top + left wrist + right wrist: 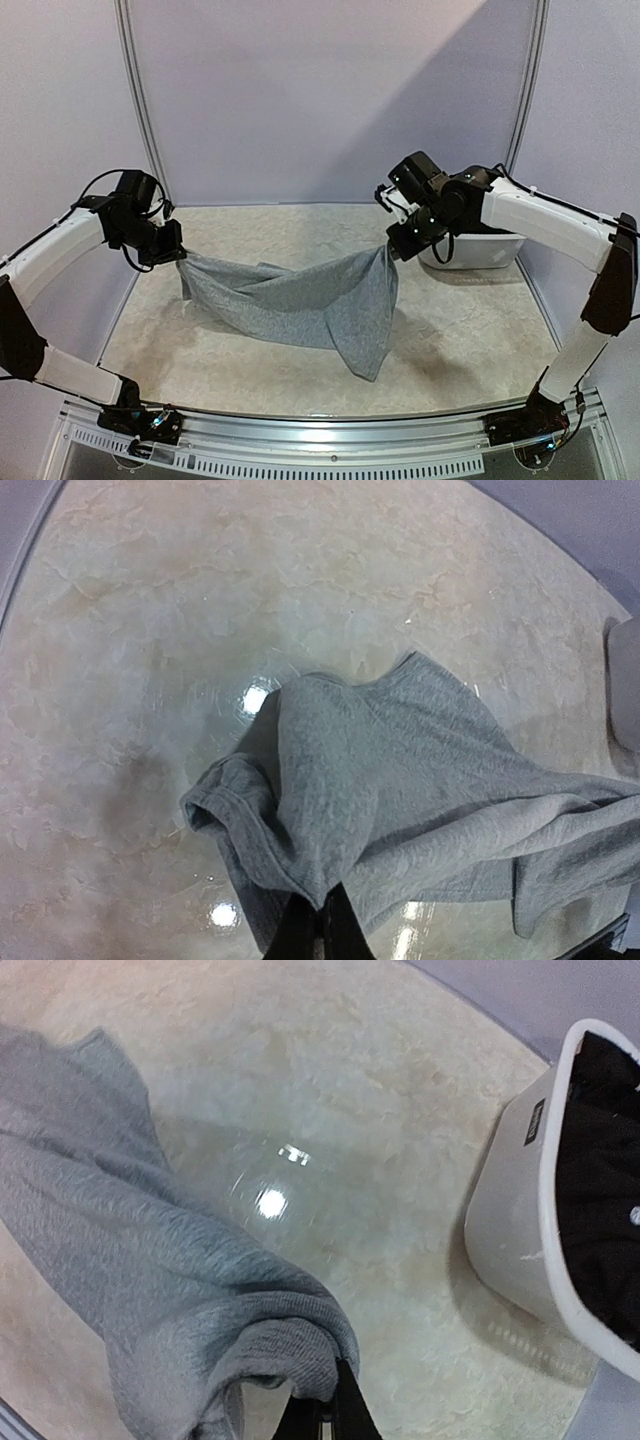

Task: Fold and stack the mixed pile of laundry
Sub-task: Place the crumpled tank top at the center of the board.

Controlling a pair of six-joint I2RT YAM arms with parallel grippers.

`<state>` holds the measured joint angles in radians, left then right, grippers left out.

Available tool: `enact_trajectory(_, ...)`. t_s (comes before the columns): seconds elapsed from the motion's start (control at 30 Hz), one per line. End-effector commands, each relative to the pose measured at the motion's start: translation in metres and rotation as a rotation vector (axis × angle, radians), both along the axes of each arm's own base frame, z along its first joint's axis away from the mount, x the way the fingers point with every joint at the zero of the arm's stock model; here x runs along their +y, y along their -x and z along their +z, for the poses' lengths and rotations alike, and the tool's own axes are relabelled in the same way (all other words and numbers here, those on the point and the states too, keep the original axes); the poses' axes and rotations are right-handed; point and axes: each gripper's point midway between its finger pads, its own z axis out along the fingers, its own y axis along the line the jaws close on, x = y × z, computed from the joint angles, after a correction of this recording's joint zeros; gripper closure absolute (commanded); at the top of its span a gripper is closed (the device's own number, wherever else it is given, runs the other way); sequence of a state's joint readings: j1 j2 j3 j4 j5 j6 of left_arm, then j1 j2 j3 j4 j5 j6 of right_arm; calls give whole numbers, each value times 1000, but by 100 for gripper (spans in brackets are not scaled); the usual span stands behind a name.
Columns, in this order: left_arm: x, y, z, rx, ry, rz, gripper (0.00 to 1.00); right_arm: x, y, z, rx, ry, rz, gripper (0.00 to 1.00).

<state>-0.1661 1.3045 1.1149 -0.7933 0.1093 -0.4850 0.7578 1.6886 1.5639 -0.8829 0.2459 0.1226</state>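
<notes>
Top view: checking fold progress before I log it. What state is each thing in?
grey top, unfolded, held up at two ends, sagging between.
left fingers, shut on the grey top.
right fingers, shut on the grey top.
white basket, upright, dark cloth inside.

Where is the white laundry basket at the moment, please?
In the top view, the white laundry basket sits at the table's far right, just right of the right fingers.
</notes>
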Motion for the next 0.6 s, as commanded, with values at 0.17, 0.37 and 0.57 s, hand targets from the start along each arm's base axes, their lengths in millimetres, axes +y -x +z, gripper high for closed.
enact_trajectory(0.17, -7, -40, -27, 133, 34, 85, 73, -14, -102, -2, 26, -77, -229, 60)
enact_trajectory(0.37, -15, -62, 7, 76, -55, 45, 1, -19, -108, -11, 117, -87, -289, 36)
enact_trajectory(0.57, 2, -20, -38, 200, -100, 76, 8, -32, -52, -23, 220, -152, -291, 30)
